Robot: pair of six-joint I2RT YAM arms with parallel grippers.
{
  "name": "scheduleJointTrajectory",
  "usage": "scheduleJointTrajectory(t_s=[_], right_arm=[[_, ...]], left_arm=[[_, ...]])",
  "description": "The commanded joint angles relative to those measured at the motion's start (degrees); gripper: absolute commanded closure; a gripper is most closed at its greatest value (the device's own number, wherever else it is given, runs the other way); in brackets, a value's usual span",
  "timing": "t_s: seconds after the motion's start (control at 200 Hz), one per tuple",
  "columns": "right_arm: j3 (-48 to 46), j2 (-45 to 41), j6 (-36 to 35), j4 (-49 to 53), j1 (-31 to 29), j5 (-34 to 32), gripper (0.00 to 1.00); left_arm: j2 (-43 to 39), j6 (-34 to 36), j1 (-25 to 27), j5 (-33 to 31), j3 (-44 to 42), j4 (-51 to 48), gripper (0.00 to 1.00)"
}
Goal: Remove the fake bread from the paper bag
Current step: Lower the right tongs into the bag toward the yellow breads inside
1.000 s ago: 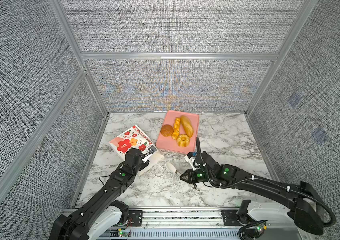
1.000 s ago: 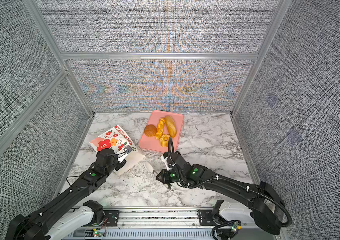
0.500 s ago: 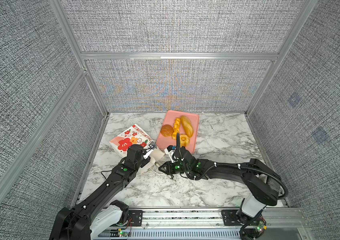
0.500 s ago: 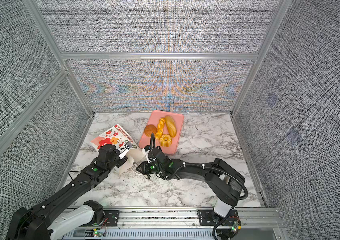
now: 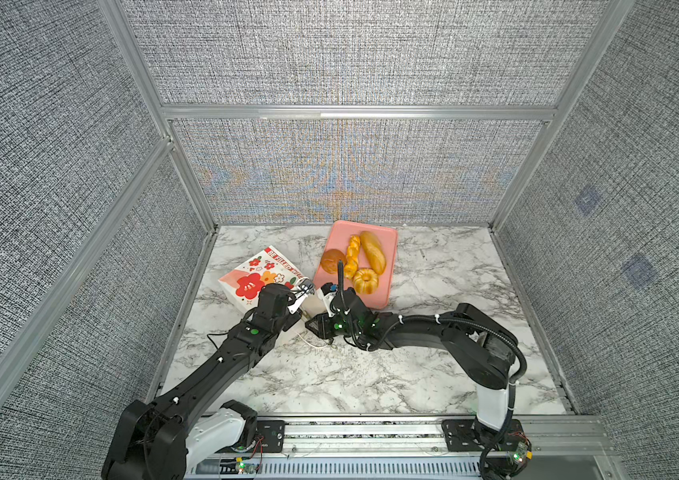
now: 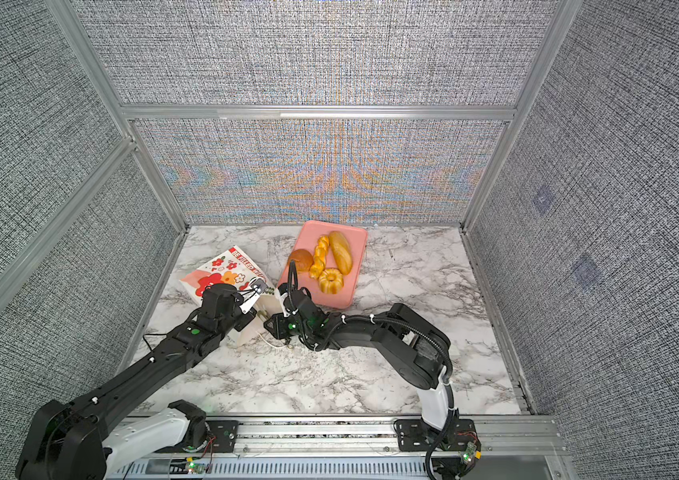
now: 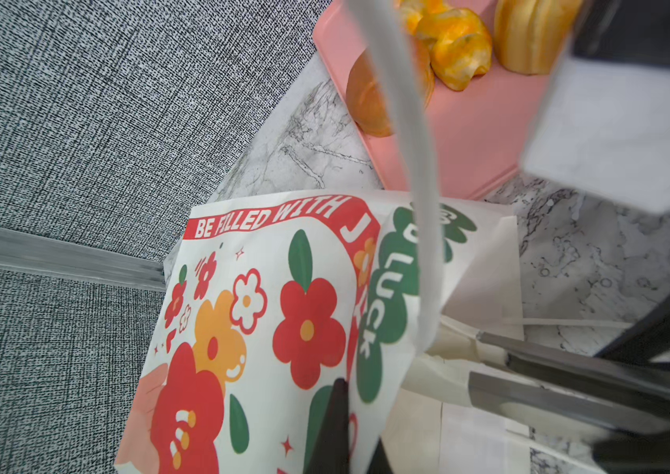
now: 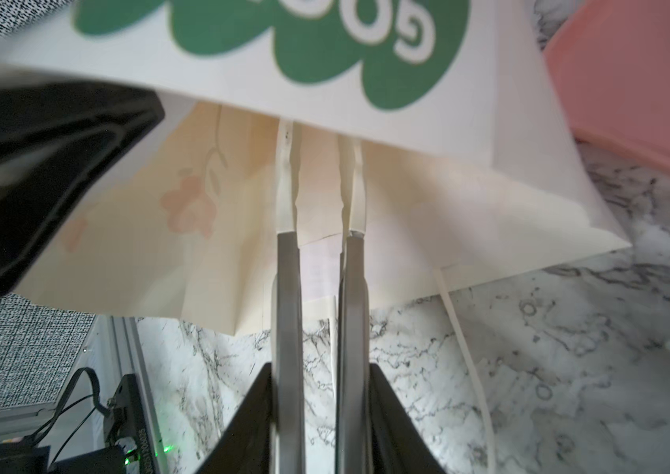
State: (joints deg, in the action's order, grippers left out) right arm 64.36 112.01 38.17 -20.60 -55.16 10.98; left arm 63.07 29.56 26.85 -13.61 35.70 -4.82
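Left fingers point(image 7: 331, 431): clamped on the upper lip of the paper bag point(image 5: 254, 278), mouth held raised.
Right fingers point(image 8: 287, 197): narrow gap, tips inside the bag mouth, under the upper lip.
Paper bag: lay on its side on the bench point(image 5: 433, 365), mouth around the right fingertips.
Bread: round bun point(image 5: 332, 260), twisted stick point(image 5: 352, 256), long loaf point(image 5: 373, 251) and ring cake point(image 5: 366, 280) sat on the pink tray point(image 5: 387, 249), just beyond the right fingers.
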Motion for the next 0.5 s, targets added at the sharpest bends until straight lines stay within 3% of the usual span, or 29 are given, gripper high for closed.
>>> scheduleJointTrajectory(t_s=[0.0, 0.275, 0.495], right_arm=[[0.8, 0.6, -1.8, -3.7, 0.1, -1.1, 0.63], [3.0, 1.8, -6.8, 0.2, 0.5, -6.1, 0.61], [2.7, 2.8, -11.5, -3.0, -1.3, -8.0, 0.61]], left_arm=[[0.6, -0.8, -0.1, -0.6, 1.1, -0.7, 1.00], [1.9, -1.4, -0.1, -0.8, 2.6, -1.3, 1.00], [2.1, -1.9, -0.1, -0.6, 3.0, -1.3, 1.00]])
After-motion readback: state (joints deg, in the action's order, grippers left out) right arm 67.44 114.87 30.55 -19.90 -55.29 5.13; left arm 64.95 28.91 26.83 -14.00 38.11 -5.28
